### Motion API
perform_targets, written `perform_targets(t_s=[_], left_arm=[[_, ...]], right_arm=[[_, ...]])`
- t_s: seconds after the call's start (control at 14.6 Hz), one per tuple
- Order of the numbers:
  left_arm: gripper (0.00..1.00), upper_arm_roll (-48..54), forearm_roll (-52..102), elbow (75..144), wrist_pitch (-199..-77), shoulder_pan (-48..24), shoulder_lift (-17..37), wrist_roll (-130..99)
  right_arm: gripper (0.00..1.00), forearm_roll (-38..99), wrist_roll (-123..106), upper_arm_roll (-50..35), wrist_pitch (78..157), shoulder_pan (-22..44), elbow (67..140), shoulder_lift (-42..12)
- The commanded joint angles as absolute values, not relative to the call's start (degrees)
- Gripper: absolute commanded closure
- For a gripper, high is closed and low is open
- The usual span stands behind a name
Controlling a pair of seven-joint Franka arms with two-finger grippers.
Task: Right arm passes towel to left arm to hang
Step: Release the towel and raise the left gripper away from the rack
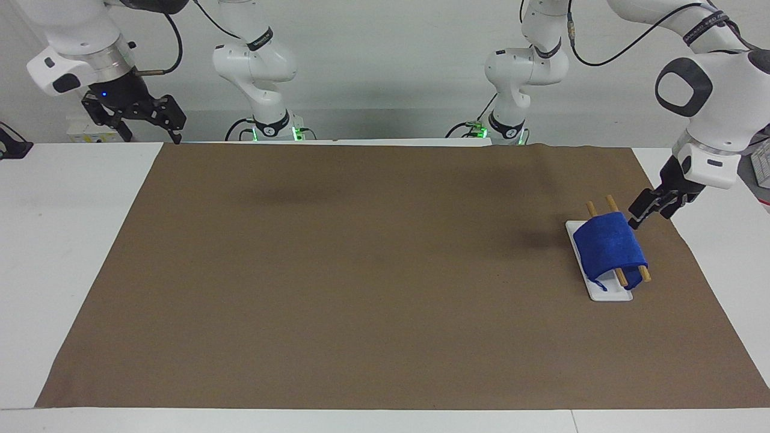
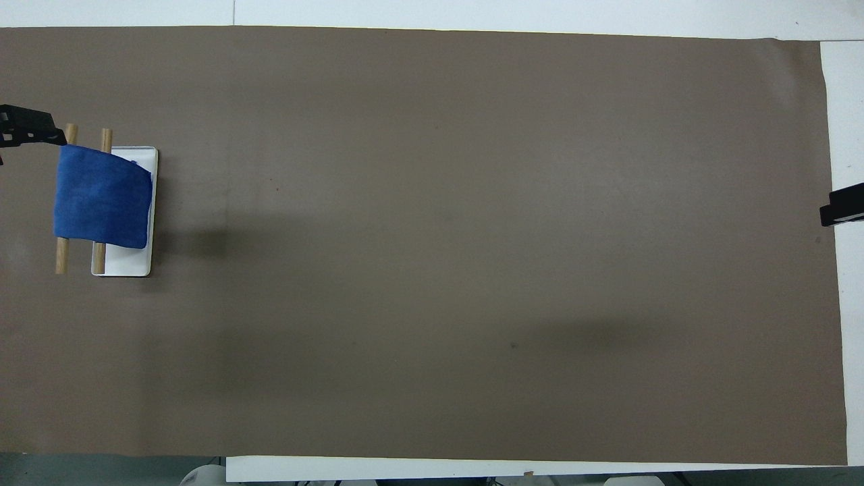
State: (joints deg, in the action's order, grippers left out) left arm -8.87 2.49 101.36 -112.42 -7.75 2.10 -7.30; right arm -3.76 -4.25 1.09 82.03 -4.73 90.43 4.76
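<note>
- The towel (image 1: pixel 609 250) (image 2: pixel 101 198) lies draped over two wooden rods (image 1: pixel 643 274) (image 2: pixel 62 255) at the left arm's end of the brown mat (image 1: pixel 385 270) (image 2: pixel 432 270).
- One rod runs over the white tray (image 1: pixel 607 294) (image 2: pixel 125 263); the other runs just beside the tray, toward the left arm's end of the table.
- The towel covers the middle of both rods, and their ends stick out on both sides of it.
- One edge of the towel hangs down onto the tray, with a thin blue loop (image 1: pixel 595 281) at its corner.
- The left gripper (image 1: pixel 639 218) (image 2: pixel 30 128) is high in the air near the towel. It is empty and does not touch the towel; its fingers are spread.
- The right gripper (image 1: pixel 150 117) (image 2: pixel 840 206) waits up in the air over the right arm's end of the table, well apart from the towel, fingers spread and holding nothing.
</note>
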Motion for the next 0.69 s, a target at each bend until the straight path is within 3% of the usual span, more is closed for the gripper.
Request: perform_targets(t_s=[0.0,0.21,0.62], left_arm=[[0.01,-7.74,1.14,100.02,-107.78,-7.91,2.11,-6.77],[0.01,-7.65,1.06,95.46,-100.31,-8.87,1.58,-6.50],[0.01,-7.29,0.88,95.27,-98.09,-10.02,1.14,-2.81]], right_arm=[[0.00,-2.81,-5.45,1.14,82.97,-5.01,92.29,6.24],[0.00,-2.81,-5.45,1.14,82.97,-5.10,92.29,6.24],[0.00,-2.81,-5.45,1.14,82.97,-5.01,92.29,6.24]])
